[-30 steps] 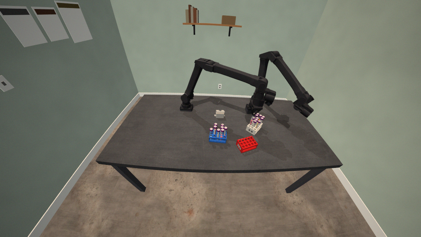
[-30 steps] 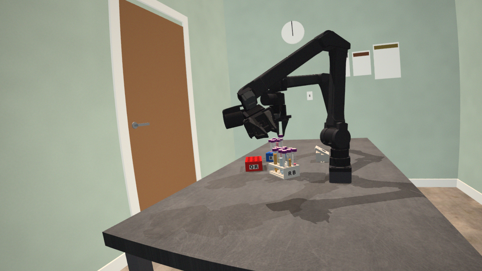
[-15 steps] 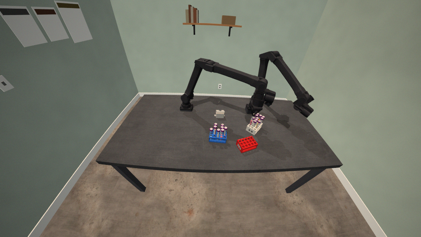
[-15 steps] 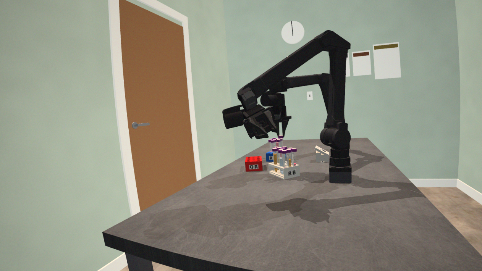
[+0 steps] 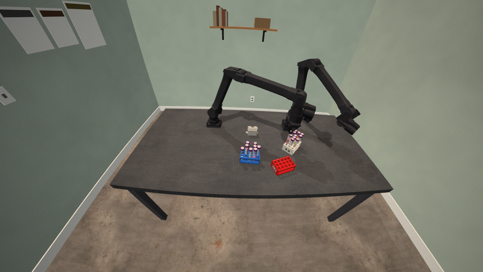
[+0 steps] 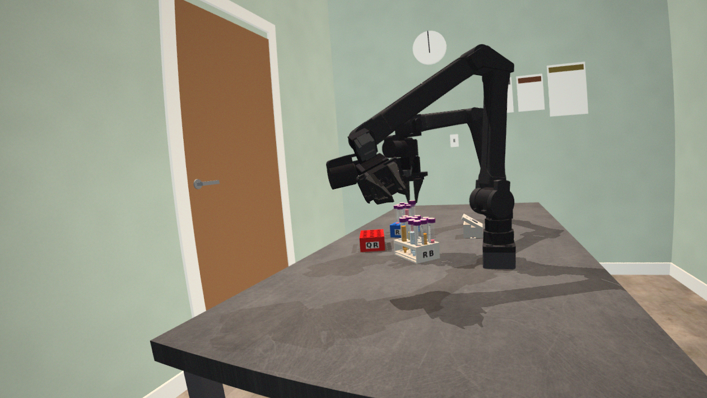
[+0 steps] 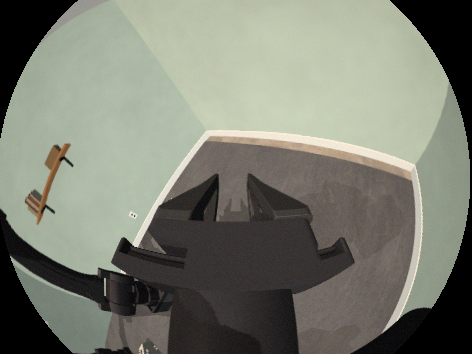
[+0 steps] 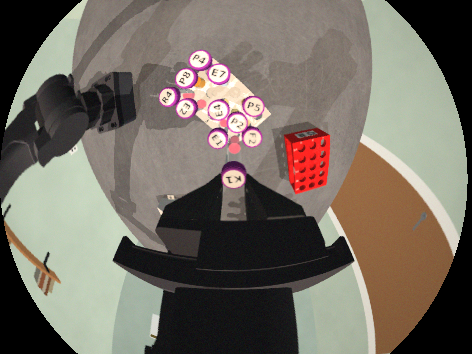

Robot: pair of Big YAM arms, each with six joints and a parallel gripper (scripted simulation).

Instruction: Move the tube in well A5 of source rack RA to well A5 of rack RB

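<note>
My right gripper point(image 5: 288, 130) point(image 6: 413, 197) point(image 8: 233, 179) is shut on a purple-capped tube marked K1 point(image 8: 233, 178) point(image 6: 412, 202). It holds the tube upright, a little above the near edge of the white rack RB point(image 5: 288, 147) point(image 6: 420, 253) point(image 8: 239, 90). RB holds several purple-capped tubes. The blue rack RA point(image 5: 249, 158) point(image 6: 395, 230) stands apart with several tubes of its own. My left gripper point(image 5: 353, 129) point(image 7: 232, 179) is partly open with nothing between its fingers. It hangs in the air over the table, away from both racks.
An empty red rack QR point(image 5: 283, 165) point(image 6: 371, 241) point(image 8: 307, 161) lies in front of RB. The small white DONE box point(image 5: 252, 130) point(image 6: 471, 226) sits between the arm bases. The left arm's base and upper arm stand beside the right wrist.
</note>
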